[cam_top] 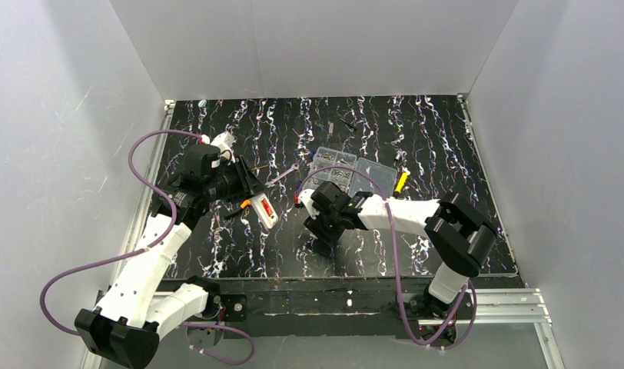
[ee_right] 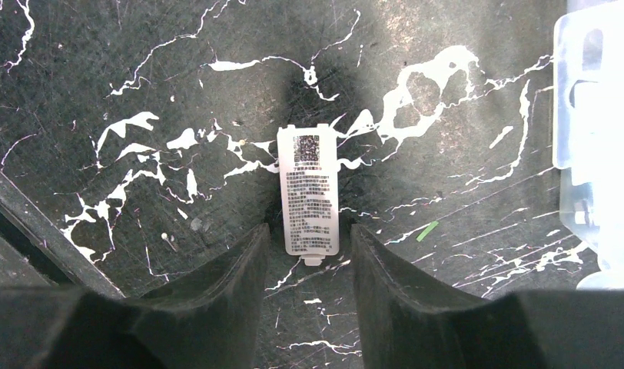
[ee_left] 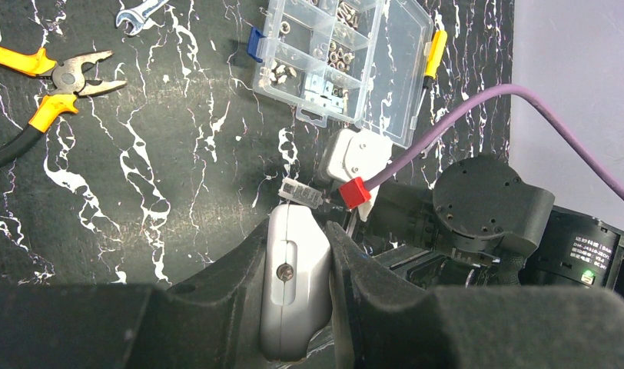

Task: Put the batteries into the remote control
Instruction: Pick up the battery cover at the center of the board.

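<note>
Left gripper [ee_left: 297,232] clamps remote control [ee_left: 293,300] (mostly hidden); right gripper [ee_right: 309,237] spread around cover [ee_right: 310,184].

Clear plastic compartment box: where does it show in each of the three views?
Top external: the clear compartment box lies near the picture's centre.
Left wrist: the box is at top centre.
Right wrist: only a translucent edge at the right border, apparently the box.
Shared landmark: the yellow-handled screwdriver beside it, in top external and left wrist.
</note>
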Available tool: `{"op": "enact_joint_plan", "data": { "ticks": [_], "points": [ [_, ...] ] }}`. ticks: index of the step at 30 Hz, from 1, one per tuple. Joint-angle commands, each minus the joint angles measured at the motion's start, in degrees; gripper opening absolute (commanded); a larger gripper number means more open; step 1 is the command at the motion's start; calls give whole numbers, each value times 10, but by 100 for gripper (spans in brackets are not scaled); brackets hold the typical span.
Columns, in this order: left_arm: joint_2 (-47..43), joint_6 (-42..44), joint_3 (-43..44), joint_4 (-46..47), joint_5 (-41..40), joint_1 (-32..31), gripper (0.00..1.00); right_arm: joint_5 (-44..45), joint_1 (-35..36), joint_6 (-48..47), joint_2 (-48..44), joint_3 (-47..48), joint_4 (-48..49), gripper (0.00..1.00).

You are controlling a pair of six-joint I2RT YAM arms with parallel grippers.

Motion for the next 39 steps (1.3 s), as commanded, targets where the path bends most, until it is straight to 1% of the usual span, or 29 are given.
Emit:
{"op": "enact_joint_plan", "data": {
  "ticks": [1,6,11,17,24,28,30,33,35,39],
  "points": [
    [-2,2,3,-5,9,2,0,10,14,-5,-7,-3,-10,52],
    [-4,-1,0,-4,9,2,0,29,25,-6,-2,-5,-16,51],
    [-6,-1,-1,-5,8,2,0,71,37,-5,11,0,-27,45],
    [-12,-1,-5,-8,5,2,0,79,42,7,10,-8,-22,37],
    [-11,-6,-5,-5,4,2,0,116,42,28,-13,-16,-10,26],
    [-7,-14,-8,10,7,2,0,156,39,51,-51,-23,-12,26],
    [-5,-15,-12,23,6,2,0,160,30,65,-86,-25,-20,26],
    [-12,-20,-28,71,-1,2,0,156,11,74,-140,-24,-45,25],
    [-21,-27,-50,122,3,2,0,144,-6,72,-176,-16,-75,24],
    [-23,-77,-110,318,65,2,0,106,-37,55,-238,17,-152,23]
  ]
}}
